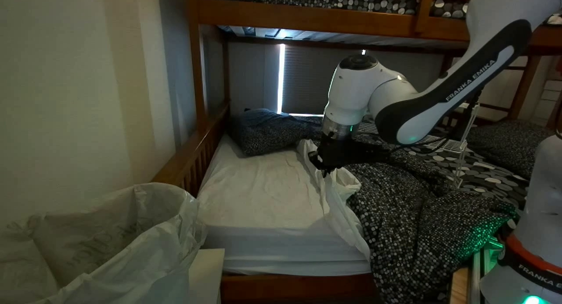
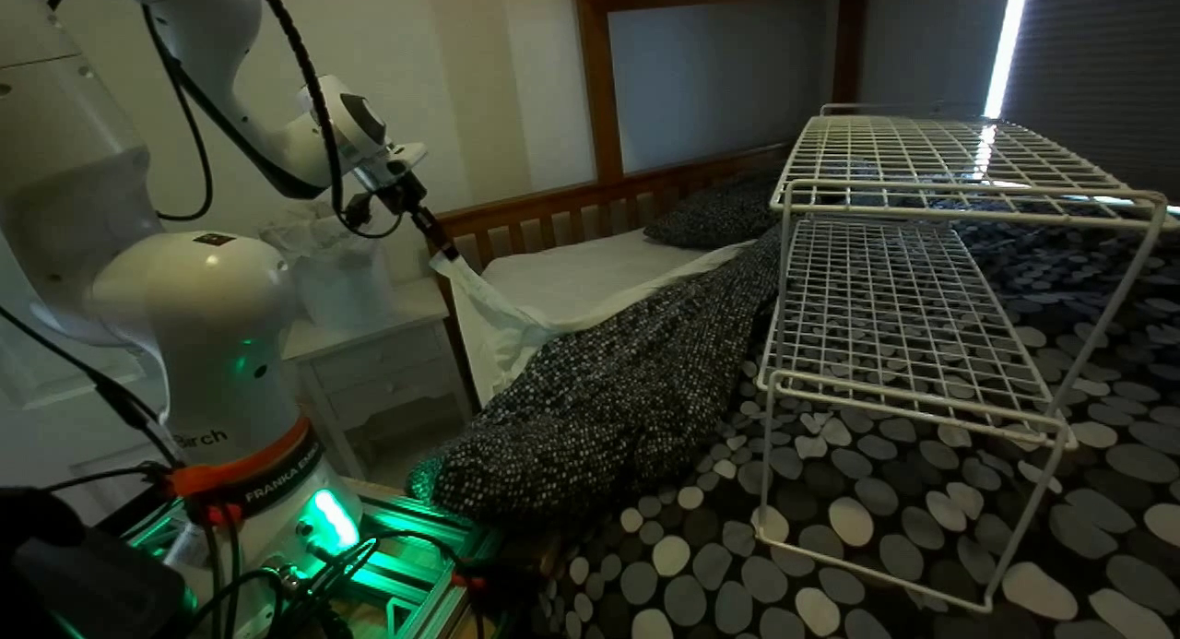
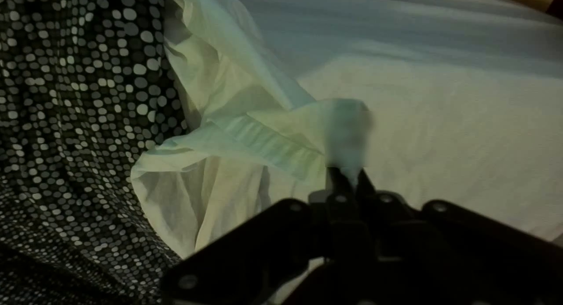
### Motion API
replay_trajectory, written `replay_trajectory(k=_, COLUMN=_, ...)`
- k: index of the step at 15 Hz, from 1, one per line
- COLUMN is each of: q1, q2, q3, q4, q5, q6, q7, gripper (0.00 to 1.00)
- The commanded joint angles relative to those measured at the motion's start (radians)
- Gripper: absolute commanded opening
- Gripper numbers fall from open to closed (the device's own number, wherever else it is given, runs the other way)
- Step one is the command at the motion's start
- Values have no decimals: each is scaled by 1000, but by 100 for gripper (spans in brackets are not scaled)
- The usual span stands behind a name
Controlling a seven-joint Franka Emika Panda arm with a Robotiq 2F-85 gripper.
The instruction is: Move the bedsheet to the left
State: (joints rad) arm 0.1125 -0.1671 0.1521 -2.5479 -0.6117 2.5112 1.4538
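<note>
The white fabric bedsheet (image 1: 340,212) lay bunched near the middle of the scene in an exterior view, with one part raised above the rest. The brown wooden bunk bed (image 1: 307,15) was the largest thing, its upper rail crossing above the bedsheet. The white-covered mattress surface (image 1: 263,194) stretched from near to far, just left of the bedsheet. A black cloth cover with large grey and white spots (image 2: 682,584) spread over the near right in an exterior view. The white and black jointed robot arm (image 1: 443,102) reached in from the right in an exterior view, its end over the bedsheet. A black cloth quilt with small grey and white dots (image 1: 404,207) lay heaped just right of the bedsheet, touching it. A white two-tier wire rack (image 2: 908,316) stood on the spotted cover, and an open white plastic bag (image 1: 131,247) stood at the near left in an exterior view, left of the mattress surface. A dark patterned pillow (image 1: 268,133) lay at the far end of the mattress surface. The black jointed pincer (image 3: 349,178) was clamped on the bedsheet, its two fingers (image 3: 338,184) close together with a pinch of cloth between the tips. In an exterior view a fold slanted down from those tips to the dotted quilt. In the wrist view a gathered edge (image 3: 277,148) showed left of the pincer, while the cloth at the tips was blurred.
</note>
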Motion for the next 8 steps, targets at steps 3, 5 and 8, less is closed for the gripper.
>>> replay_trajectory(k=3, q1=51, q2=134, q3=130, q4=194, q5=-133, q6=-24, q7=-13, gripper=1)
replay_trajectory(k=5, q1=92, q2=200, q3=169, q4=283, q5=-199, q6=-22, q7=-11, gripper=1)
replay_trajectory(k=8, q1=162, q2=304, q3=185, q4=388, q5=-318, q6=5, q7=-20, gripper=1)
